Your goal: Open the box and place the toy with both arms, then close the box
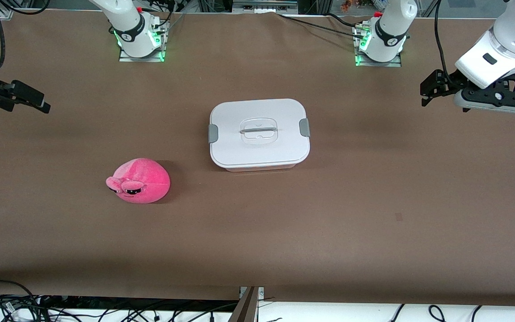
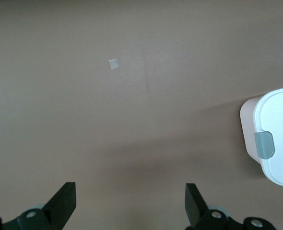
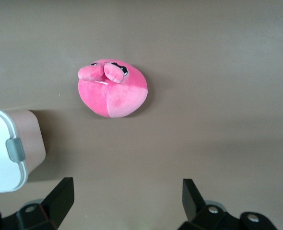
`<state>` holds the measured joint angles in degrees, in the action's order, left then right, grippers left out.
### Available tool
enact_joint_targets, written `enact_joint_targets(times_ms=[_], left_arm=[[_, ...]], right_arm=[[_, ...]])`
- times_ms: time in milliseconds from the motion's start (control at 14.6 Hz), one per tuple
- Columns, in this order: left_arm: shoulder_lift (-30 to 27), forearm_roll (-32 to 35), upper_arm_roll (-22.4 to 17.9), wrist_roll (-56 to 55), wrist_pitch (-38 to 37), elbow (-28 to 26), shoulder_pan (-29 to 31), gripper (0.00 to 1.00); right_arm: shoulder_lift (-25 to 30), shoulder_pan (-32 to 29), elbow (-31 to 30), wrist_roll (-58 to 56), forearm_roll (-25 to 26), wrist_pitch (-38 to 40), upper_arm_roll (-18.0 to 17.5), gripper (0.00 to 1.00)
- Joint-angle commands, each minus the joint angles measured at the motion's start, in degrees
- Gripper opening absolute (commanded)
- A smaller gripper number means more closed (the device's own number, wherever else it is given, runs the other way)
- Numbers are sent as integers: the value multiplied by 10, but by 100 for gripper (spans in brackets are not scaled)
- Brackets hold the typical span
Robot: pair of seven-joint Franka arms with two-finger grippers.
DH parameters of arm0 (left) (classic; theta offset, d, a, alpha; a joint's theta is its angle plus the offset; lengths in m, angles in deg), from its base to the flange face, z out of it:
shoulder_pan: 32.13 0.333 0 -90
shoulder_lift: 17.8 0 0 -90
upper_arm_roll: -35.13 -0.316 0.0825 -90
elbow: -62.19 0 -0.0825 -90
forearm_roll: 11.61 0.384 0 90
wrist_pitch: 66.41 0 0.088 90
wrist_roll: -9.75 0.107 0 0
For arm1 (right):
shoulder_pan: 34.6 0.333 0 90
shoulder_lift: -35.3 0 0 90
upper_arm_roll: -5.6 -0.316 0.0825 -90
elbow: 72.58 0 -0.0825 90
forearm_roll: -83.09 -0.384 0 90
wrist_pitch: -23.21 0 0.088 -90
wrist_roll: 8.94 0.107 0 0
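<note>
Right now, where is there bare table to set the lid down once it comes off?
Bare table lies between the box and the left arm's end, below the open left gripper. The wide strip nearer the front camera than the box and the toy is also bare. The open right gripper hangs over its own end.

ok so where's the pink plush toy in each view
Front view: the pink plush toy lies on the brown table, nearer the camera than the box, toward the right arm's end.
Left wrist view: not in it.
Right wrist view: above centre, beside the box corner.
Shared landmark: the box's grey side clips.
</note>
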<state>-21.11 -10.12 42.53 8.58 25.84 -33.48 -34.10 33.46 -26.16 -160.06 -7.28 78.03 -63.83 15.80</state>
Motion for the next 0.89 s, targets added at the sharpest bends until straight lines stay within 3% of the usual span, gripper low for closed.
enact_joint_targets(times_ms=[0, 410, 819], left_arm=[[7, 4, 1, 11, -13, 17, 3, 100], [10, 4, 0, 5, -53, 16, 9, 100], [23, -35, 6, 13, -82, 17, 12, 100]], right_arm=[[14, -1, 2, -31, 36, 13, -4, 100], [8, 8, 1, -32, 69, 4, -9, 100], [1, 6, 2, -28, 60, -1, -6, 100]])
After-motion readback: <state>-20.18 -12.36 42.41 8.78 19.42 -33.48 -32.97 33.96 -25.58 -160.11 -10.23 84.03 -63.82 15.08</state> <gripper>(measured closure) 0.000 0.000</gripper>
